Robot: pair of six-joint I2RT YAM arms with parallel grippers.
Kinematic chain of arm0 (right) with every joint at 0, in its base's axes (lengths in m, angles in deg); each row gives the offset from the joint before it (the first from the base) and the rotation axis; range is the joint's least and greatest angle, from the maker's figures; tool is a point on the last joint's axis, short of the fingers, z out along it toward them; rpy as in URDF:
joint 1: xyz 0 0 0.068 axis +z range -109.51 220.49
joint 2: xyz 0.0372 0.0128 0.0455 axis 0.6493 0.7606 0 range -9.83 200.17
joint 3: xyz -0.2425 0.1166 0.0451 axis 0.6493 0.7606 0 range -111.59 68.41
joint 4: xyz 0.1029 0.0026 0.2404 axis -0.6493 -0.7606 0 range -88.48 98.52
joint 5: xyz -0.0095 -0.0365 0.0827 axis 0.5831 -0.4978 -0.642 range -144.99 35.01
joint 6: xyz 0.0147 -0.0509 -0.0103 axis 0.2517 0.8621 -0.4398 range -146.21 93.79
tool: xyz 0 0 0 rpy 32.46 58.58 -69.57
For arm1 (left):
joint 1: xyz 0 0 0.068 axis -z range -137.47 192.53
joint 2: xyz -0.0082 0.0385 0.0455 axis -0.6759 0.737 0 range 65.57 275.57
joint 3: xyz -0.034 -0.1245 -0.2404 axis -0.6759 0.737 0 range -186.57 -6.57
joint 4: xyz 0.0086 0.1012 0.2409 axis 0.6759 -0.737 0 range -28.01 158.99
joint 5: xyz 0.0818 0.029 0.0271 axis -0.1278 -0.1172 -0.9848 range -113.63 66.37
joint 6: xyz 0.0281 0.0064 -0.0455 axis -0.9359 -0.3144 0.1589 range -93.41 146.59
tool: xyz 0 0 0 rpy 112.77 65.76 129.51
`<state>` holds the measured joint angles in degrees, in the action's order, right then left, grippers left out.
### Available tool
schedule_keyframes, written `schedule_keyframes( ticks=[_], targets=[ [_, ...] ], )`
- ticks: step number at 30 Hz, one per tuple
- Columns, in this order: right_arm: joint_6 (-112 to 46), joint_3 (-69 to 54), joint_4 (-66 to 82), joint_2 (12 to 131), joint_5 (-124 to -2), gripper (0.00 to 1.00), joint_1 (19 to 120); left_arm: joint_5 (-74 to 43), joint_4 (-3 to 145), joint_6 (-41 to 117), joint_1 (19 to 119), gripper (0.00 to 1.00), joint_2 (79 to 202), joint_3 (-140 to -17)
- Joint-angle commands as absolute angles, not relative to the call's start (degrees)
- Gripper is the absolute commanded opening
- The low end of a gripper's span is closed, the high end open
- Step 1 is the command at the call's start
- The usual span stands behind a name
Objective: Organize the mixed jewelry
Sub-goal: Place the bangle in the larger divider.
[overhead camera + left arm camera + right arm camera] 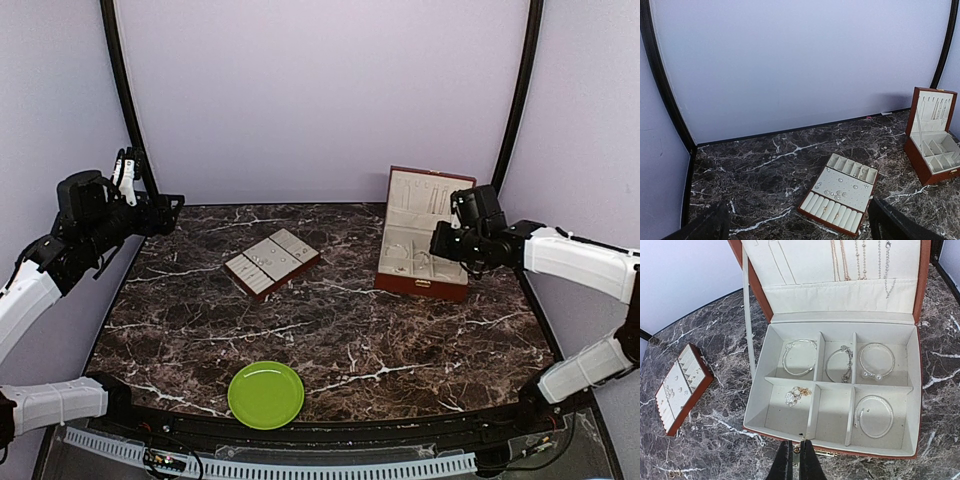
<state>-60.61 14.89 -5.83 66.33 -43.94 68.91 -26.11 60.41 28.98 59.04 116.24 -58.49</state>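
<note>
Jewelry [792, 396] is lying sorted in the box [756, 386] compartments and on the tray [816, 202]; nothing is showing on the green plate [266, 394]. Right gripper [796, 457] is hovering pinched closed on a small piece of jewelry; left gripper [799, 212] is gaping wide, empty. Task is appearing nearly complete.

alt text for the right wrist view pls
Open box seen from above: bracelets lie in four cream compartments, a small cluster in another, chains hang in the lid. A tray sits at left on the marble table.
</note>
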Motion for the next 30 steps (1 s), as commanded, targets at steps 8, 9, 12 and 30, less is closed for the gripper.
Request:
schedule_keyframes(
  ticks=[8, 9, 12, 30],
  targets=[
    [-57.6, 11.2, -0.6, 75.3, -43.8, 0.00, 67.0, -25.1, 61.7, 29.8, 59.2, 0.99, 115.9, -58.3],
    [-57.6, 11.1, -0.4, 76.1, -44.1, 0.00, 66.9, -25.0, 61.7, 29.8, 59.2, 0.99, 115.8, -58.2],
    [-57.4, 10.7, 0.1, 78.4, -44.3, 0.00, 66.6, -25.1, 61.7, 29.8, 59.2, 0.99, 115.7, -58.3],
    [-58.6, 10.2, 1.2, 84.7, -44.0, 0.11, 65.6, -24.4, 61.8, 30.2, 59.2, 0.99, 115.2, -58.2]
  ],
)
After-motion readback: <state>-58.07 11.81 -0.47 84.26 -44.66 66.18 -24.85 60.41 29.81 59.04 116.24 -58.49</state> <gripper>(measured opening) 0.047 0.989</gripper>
